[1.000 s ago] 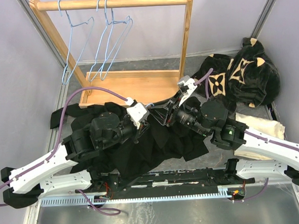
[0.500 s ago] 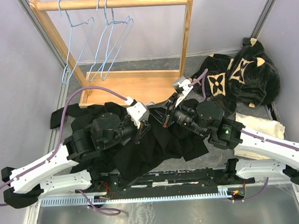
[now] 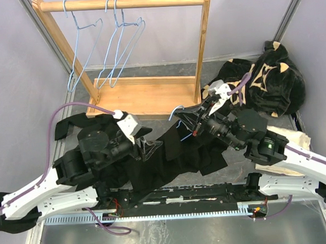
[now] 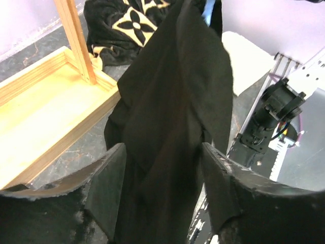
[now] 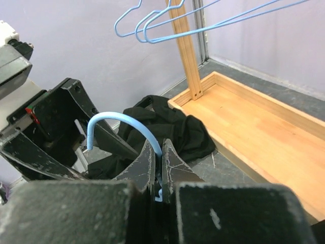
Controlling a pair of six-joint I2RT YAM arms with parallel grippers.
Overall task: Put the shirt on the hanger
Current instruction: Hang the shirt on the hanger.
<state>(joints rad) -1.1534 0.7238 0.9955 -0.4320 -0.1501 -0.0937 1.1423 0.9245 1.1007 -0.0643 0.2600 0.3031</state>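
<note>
The light-blue hanger's hook (image 5: 119,121) rises from my right gripper (image 5: 161,148), which is shut on the wire neck just below the hook. From above, the hanger (image 3: 176,111) is held up over the table's middle. The black shirt (image 3: 178,148) drapes down from it toward the near edge. In the left wrist view the shirt (image 4: 172,101) hangs as a long dark fold, with a bit of blue wire at its top. My left gripper (image 3: 150,146) stands open beside the shirt's left side. Its fingers (image 4: 104,188) are spread, and the cloth hangs loose just beyond their tips.
A wooden rack (image 3: 150,95) stands behind, with light-blue hangers (image 3: 114,42) on its rail. A black plush garment with tan flowers (image 3: 266,82) lies at the back right, with a cream cloth (image 3: 283,139) in front of it. Another black garment (image 3: 69,125) lies at the left.
My left gripper has opened, let go of the cloth and drawn back to the left. The right gripper, shut on the hanger, has moved right and lifted it, so the shirt now hangs from it.
</note>
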